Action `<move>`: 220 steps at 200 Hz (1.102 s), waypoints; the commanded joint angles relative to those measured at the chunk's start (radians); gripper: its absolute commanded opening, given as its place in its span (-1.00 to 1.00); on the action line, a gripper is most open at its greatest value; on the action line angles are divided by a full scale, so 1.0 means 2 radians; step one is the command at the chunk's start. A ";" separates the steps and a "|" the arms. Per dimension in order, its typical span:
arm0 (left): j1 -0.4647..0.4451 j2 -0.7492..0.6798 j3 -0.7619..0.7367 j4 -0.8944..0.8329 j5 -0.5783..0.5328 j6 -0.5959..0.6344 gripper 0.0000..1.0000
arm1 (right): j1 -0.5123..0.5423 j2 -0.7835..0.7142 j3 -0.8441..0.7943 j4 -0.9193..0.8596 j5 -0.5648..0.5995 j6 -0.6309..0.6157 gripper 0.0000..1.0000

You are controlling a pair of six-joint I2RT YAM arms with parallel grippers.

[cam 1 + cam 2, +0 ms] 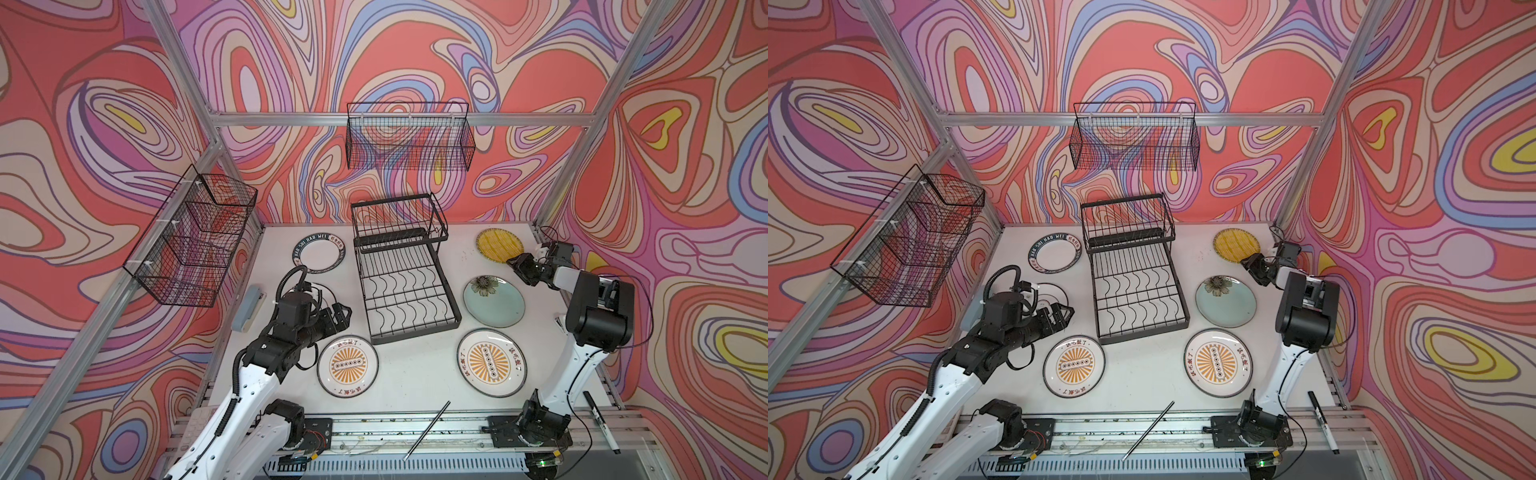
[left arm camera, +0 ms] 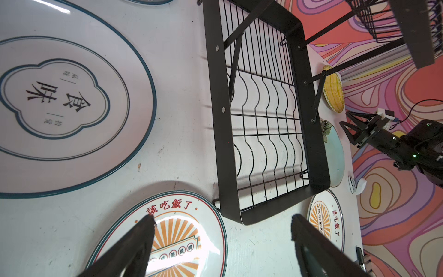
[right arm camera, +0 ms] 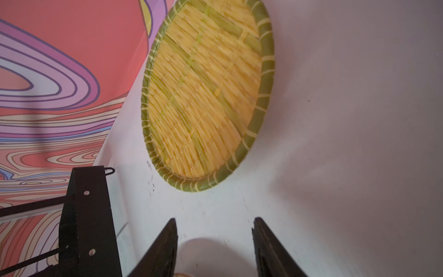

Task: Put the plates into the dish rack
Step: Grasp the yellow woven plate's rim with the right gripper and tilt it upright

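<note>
Left claw: spread wide and empty, held near the left sunburst plate and the rack's front corner.
Dark-ringed white plate: laid flat on the surface, largely hidden beneath the left arm in both top views.
Lettered-rim plate: laid flat at the far left, beside the rack's raised tier.
Dish rack: set at the centre, both tiers bare; no plate was loaded.
Right sunburst plate: laid flat near the front, well apart from both claws.
Pale green flowered plate: laid flat just right of the rack's lower tray.
Yellow plate: laid flat in the far right corner, touched by nothing.
Right claw: partly spread, nothing pinched, pointed at the yellow plate's near rim and held close to it.
Step in hand: judged to be the approach for a rim grasp on the yellow plate.
Good practice: as the plate lay flat, one finger was best slid under the raised lip and the other set above it. The rim was to be seated deep before lifting, and the rack's post beside the claw avoided. The plate was then to be turned on edge and lowered between the wires.
</note>
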 commanded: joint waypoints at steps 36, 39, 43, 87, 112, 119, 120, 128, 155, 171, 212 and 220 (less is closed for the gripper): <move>-0.001 -0.009 -0.004 0.002 0.005 -0.007 0.82 | -0.010 0.041 0.017 0.048 0.010 0.064 0.02; -0.001 -0.009 -0.005 0.002 0.005 -0.007 0.82 | -0.010 0.043 0.017 0.052 0.009 0.069 0.02; -0.001 -0.011 -0.005 0.002 0.006 -0.007 0.82 | -0.011 0.046 0.017 0.057 0.007 0.075 0.02; -0.001 -0.028 -0.009 -0.007 0.006 -0.012 0.82 | -0.011 0.073 0.023 0.098 0.007 0.125 -0.04; -0.002 -0.038 -0.005 -0.029 -0.007 -0.009 0.81 | -0.010 0.092 0.035 0.101 0.016 0.142 -0.08; -0.002 -0.041 -0.004 -0.034 -0.010 -0.009 0.81 | -0.011 0.098 0.039 0.103 0.014 0.147 -0.10; -0.002 -0.042 -0.004 -0.034 -0.010 -0.009 0.82 | -0.011 0.099 0.040 0.103 0.014 0.148 -0.10; -0.002 -0.045 -0.004 -0.037 -0.010 -0.008 0.82 | -0.011 0.105 0.046 0.102 0.013 0.152 -0.12; -0.001 -0.055 -0.005 -0.046 -0.019 -0.006 0.82 | -0.011 0.120 0.056 0.100 0.021 0.158 -0.18; -0.001 -0.054 -0.001 -0.060 -0.033 -0.001 0.81 | -0.011 0.126 0.057 0.097 0.029 0.160 -0.22; -0.002 -0.046 0.005 -0.078 -0.040 0.002 0.81 | -0.011 0.136 0.067 0.083 0.031 0.147 -0.41; -0.002 -0.044 0.007 -0.081 -0.042 0.002 0.80 | -0.011 0.136 0.067 0.083 0.030 0.144 -0.44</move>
